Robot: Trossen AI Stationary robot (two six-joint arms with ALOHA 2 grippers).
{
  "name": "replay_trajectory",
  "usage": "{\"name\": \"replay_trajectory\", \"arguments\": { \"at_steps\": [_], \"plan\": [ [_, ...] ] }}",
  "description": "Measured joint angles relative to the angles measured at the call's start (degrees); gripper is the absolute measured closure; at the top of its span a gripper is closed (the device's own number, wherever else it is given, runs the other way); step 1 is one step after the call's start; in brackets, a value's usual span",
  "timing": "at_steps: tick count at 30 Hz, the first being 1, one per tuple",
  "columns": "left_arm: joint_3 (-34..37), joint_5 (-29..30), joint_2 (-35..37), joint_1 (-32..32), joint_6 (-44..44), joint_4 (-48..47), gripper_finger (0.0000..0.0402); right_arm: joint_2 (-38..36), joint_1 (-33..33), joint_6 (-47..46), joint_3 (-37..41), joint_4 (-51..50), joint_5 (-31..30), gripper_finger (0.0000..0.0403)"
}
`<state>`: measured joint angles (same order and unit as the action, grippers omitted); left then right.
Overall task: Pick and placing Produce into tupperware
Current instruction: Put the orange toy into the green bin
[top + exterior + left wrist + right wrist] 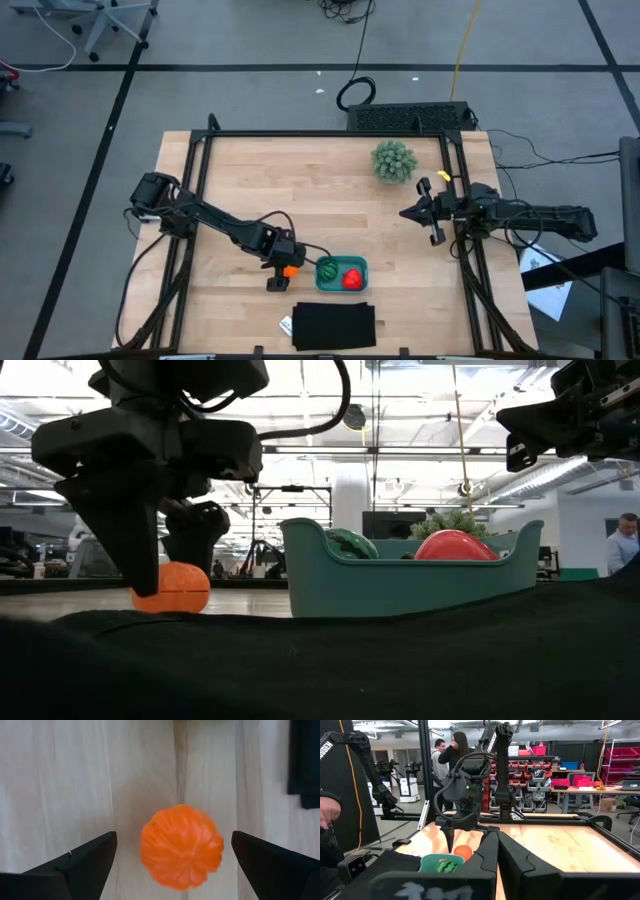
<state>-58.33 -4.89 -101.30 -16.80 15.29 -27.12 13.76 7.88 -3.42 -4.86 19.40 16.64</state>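
Near the front edge of the pale wood table, the left pincer hangs wide open over the orange ball, one dark wedge-shaped finger on either side and neither touching it. The ball is bright and ribbed like a peeled citrus, sitting on the bare planks just beside the tupperware, apart from its wall.

That container is a shallow teal plastic tray with rounded corners and a flared lip. Inside it lie the dark green striped round one and the glossy red roundish one, side by side and close together. A flat black rectangle, matte, lies just in front of the tray at the table's front edge, with a small white tag at its corner.

Toward the back right, a fuzzy pale-green bushy plant stands alone, well apart from everything. The right pincer waits by the right rail, fingers closed on nothing.

Black metal framing runs along the table's sides. The middle and back of the table lie open, with plenty of free wood between the arms. Grey floor with taped lines and loose cables surrounds the table; beyond it, two people stand near shelves of red bins.
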Motion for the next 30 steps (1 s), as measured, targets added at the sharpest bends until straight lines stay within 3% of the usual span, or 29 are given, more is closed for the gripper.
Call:
{"name": "replay_trajectory", "arguments": {
  "at_steps": [30],
  "plan": [
    [-0.1,5.3,-2.6,-2.5,-1.9,1.1,0.0003,0.0,0.0,0.0,0.0,0.0,0.0,0.0403]
  ]
}}
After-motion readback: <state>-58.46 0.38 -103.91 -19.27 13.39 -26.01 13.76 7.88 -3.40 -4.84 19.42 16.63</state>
